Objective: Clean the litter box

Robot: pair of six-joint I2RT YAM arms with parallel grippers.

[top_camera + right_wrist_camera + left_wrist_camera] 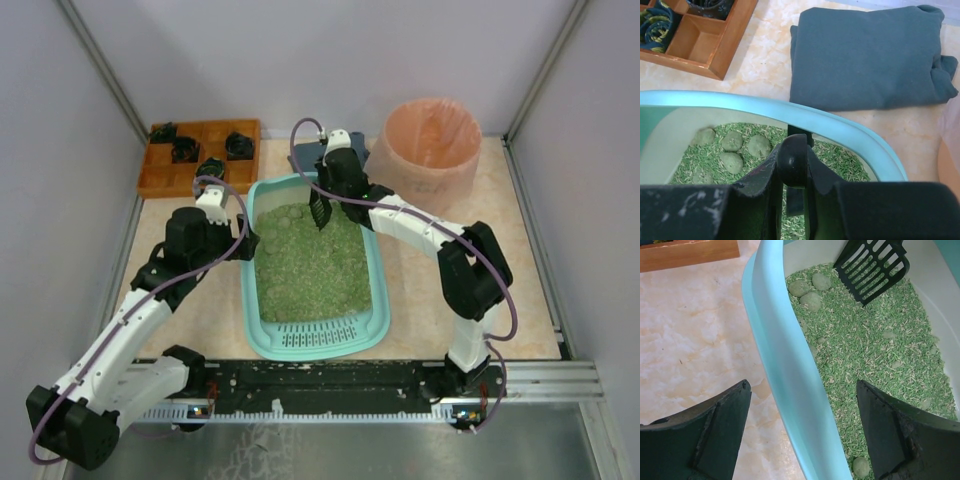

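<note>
Litter box (316, 341) lies between my arms. My left gripper (802, 387) stands spread astride its left wall, holding nothing. Clumps (810, 290) lie unscooped in its far-left corner. My right gripper (792, 165) pinches the scoop (872, 270) handle over its far end. The bin (428, 145) waits beyond its right corner, so I judge nearly everything remains.

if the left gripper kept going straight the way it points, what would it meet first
Probably the litter box: its side rim runs between the open fingers of the left gripper, one outside, one over the litter. Depth unclear.
</note>
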